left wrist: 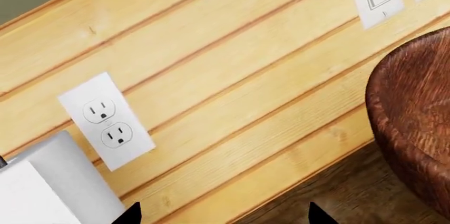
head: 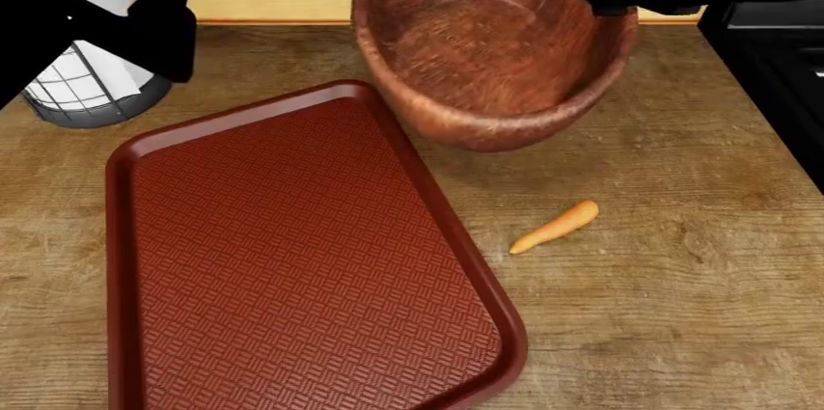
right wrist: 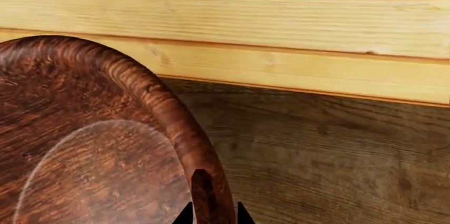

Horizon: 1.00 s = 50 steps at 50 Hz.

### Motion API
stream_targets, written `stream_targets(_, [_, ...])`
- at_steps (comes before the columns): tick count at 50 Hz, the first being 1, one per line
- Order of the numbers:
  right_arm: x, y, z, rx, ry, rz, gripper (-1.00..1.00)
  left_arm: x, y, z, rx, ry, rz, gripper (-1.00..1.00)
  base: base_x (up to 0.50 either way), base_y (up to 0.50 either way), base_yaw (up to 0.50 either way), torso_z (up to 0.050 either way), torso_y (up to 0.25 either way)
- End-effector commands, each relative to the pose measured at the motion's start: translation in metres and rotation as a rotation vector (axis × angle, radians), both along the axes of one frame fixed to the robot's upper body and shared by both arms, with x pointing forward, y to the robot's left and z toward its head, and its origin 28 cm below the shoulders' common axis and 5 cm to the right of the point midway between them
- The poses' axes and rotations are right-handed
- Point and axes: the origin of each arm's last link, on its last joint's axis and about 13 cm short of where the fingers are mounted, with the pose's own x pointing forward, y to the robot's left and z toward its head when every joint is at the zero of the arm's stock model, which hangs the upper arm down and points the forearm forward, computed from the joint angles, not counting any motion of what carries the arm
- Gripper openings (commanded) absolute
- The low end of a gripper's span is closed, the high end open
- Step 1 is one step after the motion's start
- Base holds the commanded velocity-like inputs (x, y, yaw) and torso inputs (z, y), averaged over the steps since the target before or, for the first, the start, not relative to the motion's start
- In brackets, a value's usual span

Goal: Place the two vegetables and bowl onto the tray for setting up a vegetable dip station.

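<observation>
**Bowl gripped by its rim, tray still bare**

The right gripper (right wrist: 213,214) was closed narrowly on the far right rim of the bowl (head: 496,43), one finger inside the wall and one outside, as the right wrist view showed. In the head view the bowl sat tilted, its near side low toward the desk (head: 670,285) and its mouth turned toward the camera, just beyond the tray's far right corner; whether it touched the desk I could not tell.

The left gripper (left wrist: 223,214) hung at the far left above the white wire-framed cylinder (head: 84,87), holding nothing, its fingertips set wide apart, facing the wooden wall and an outlet (left wrist: 107,121).

The tray (head: 123,265) lay near and left on the desk with nothing on it. The carrot (head: 557,227) lay on the desk just right of the tray, near side of the bowl. No cucumber showed in any view.

The step in hand looked like moving the bowl to the tray. The next move would call for carrying it left and nearer, clear of the raised rim, and setting it down level while leaving room for the vegetables.
</observation>
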Motion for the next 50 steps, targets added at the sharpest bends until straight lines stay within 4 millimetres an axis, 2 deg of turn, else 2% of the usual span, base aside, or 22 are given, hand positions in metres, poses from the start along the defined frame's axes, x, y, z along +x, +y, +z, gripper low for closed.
stream_targets(1, [-0.010, 0.016, 0.028, 0.031, -0.093, 0.098, -1.00, -0.006, 0.001, 0.004, 0.000, -0.012, 0.008, 1.00, 0.00, 0.00, 0.00, 0.000, 0.000])
stream_targets(17, [-0.019, 0.046, 0.023, -0.067, -0.093, 0.262, -1.00, -0.019, 0.005, 0.018, 0.019, -0.075, 0.065, 1.00, 0.00, 0.00, 0.00, 0.000, 0.000])
stream_targets(29, [-0.020, 0.061, 0.017, -0.089, -0.088, 0.349, -1.00, -0.046, 0.008, 0.034, 0.036, -0.117, 0.096, 1.00, 0.00, 0.00, 0.00, 0.000, 0.000])
stream_targets(35, [-0.018, 0.072, 0.015, -0.087, -0.084, 0.407, -1.00, -0.052, 0.008, 0.037, 0.038, -0.125, 0.103, 1.00, 0.00, 0.00, 0.00, 0.000, 0.000])
stream_targets(42, [-0.016, 0.087, 0.003, -0.097, -0.053, 0.474, -1.00, -0.057, 0.010, 0.036, 0.036, -0.126, 0.107, 1.00, 0.00, 0.00, 0.00, 0.000, 0.000])
stream_targets(50, [-0.012, 0.096, -0.001, -0.098, -0.040, 0.525, -1.00, -0.060, 0.011, 0.032, 0.032, -0.120, 0.109, 1.00, 0.00, 0.00, 0.00, 0.000, 0.000])
